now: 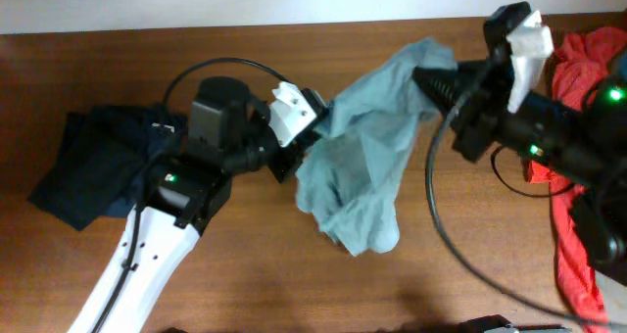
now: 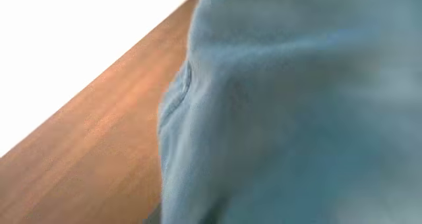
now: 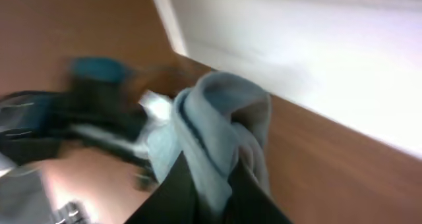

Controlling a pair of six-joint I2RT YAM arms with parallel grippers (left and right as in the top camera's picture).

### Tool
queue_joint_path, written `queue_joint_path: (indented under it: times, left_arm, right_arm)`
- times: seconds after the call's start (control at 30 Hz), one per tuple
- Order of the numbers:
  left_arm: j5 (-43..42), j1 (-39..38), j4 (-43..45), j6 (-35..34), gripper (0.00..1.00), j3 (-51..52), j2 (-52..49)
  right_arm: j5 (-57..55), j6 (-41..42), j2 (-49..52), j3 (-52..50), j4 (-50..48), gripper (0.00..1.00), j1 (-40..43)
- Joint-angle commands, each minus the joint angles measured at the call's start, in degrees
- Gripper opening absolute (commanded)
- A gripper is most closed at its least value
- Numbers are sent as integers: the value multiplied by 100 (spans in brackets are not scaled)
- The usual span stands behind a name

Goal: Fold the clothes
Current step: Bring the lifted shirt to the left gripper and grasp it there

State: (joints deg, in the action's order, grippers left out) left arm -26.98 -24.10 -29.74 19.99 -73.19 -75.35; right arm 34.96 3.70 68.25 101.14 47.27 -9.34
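Observation:
The clothes (image 1: 362, 147), a pale grey-blue T-shirt, hang bunched over the middle of the wooden table (image 1: 255, 274). My right gripper (image 1: 423, 78) is shut on a fold at the shirt's upper right. In the right wrist view its dark fingers (image 3: 178, 191) pinch the cloth (image 3: 221, 118) between them. My left gripper (image 1: 312, 127) is pressed against the shirt's left edge. In the left wrist view the cloth (image 2: 297, 105), with a stitched hem, covers the middle and right of the frame and hides the fingers, so whether they are open or shut does not show.
A dark navy garment (image 1: 98, 162) lies at the left, beside the left arm. A red-orange garment (image 1: 578, 137) lies at the far right under the right arm. A black cable (image 1: 441, 215) loops from the right arm. A white wall runs along the back edge.

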Motion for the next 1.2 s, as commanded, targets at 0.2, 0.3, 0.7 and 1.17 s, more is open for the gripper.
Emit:
queue_joint_path:
  times: [0.2, 0.3, 0.7, 1.17]
  left_arm:
    - [796, 308, 20, 33, 20, -470, 669]
    - [798, 328, 17, 33, 20, -533, 726]
    - [1174, 326, 11, -2, 12, -789, 831]
    - [-737, 323, -675, -101, 70, -787, 223]
  right_arm:
    - [-3060, 13, 354, 44, 691, 4, -35]
    - [-3084, 11, 457, 44, 787, 4, -35]
    - [-3670, -50, 715, 44, 1335, 4, -42]
    - [-693, -951, 422, 46, 752, 4, -42]
